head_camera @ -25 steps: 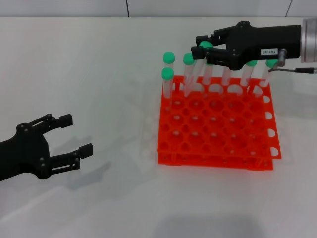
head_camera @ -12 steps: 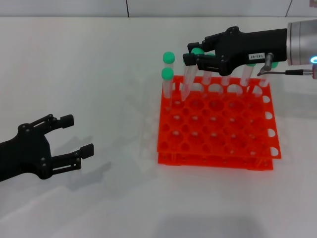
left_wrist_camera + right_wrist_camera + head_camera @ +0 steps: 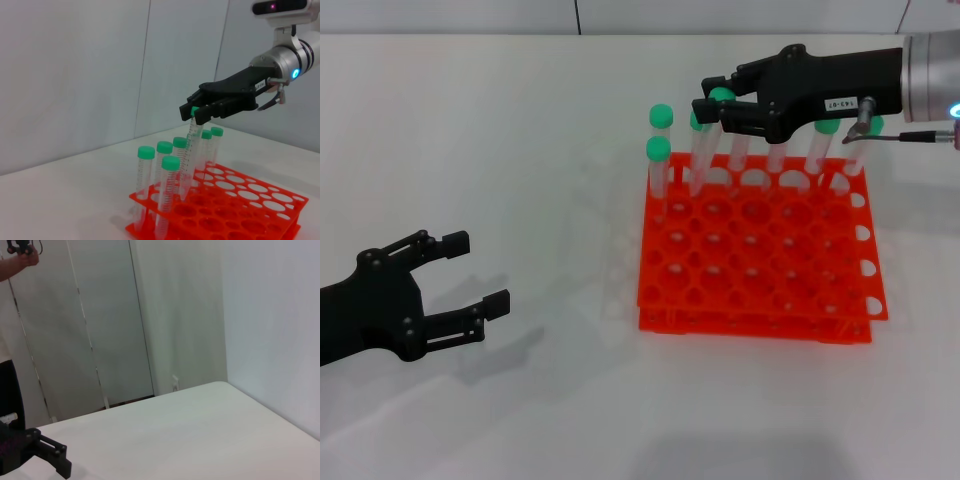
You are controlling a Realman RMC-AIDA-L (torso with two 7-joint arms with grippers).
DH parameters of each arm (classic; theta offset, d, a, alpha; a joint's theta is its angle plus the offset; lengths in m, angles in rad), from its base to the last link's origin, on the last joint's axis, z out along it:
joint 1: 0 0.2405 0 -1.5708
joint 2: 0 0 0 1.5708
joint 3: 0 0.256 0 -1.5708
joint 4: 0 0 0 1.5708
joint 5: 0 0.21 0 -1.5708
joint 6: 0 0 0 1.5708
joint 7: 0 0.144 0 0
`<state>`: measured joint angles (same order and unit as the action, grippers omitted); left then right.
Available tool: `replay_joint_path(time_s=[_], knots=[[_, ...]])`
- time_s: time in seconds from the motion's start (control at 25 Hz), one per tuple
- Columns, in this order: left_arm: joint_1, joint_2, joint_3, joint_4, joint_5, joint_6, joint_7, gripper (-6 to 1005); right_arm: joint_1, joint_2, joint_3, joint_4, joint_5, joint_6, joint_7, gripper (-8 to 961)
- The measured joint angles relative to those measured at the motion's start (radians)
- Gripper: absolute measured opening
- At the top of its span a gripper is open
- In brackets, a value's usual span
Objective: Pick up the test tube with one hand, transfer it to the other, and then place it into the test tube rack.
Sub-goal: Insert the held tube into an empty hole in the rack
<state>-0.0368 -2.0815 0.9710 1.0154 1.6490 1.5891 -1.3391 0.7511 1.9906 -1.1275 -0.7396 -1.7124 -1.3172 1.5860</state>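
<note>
White table (image 3: 520,130) under everything, bare across its left half. On its right half sits the test tube rack (image 3: 757,262) — orange-red, two tiers, grid of round holes — with green-capped tubes standing along its far row and two more at the far-left corner (image 3: 659,150). Right arm reaches in from the right above the rack's far edge: silver-white cylinder, black wrist with a small white label, right gripper (image 3: 712,108) pointing left. Its fingers are clenched on the test tube's green cap; the tube hangs slightly tilted, its lower end down at the rack's holes among the standing tubes — whether it is seated in a hole I cannot tell. Left gripper (image 3: 475,275) hangs low over the table's near-left area, well apart from the rack, black fingers spread wide with nothing between them.
</note>
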Motion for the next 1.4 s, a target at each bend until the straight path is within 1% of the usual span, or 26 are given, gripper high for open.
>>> replay_joint_path(time_s=[0.28, 0.52, 1.0, 1.4], knots=[[-0.001, 0.0, 0.0, 0.0, 0.001, 0.0, 0.0, 885, 0.003, -0.002, -0.001, 0.0, -0.04, 0.012, 0.009, 267], [-0.003, 0.0, 0.0, -0.001, 0.003, 0.0, 0.0, 885, 0.006, 0.011, -0.003, 0.002, -0.071, 0.032, 0.01, 267], [-0.015, 0.0, 0.0, -0.026, 0.007, 0.0, 0.002, 884, 0.031, 0.021, -0.104, 0.014, -0.076, 0.084, 0.011, 269], [-0.017, 0.0, 0.0, -0.039, 0.007, 0.0, 0.013, 885, 0.03, 0.023, -0.12, 0.015, -0.07, 0.088, 0.008, 271]])
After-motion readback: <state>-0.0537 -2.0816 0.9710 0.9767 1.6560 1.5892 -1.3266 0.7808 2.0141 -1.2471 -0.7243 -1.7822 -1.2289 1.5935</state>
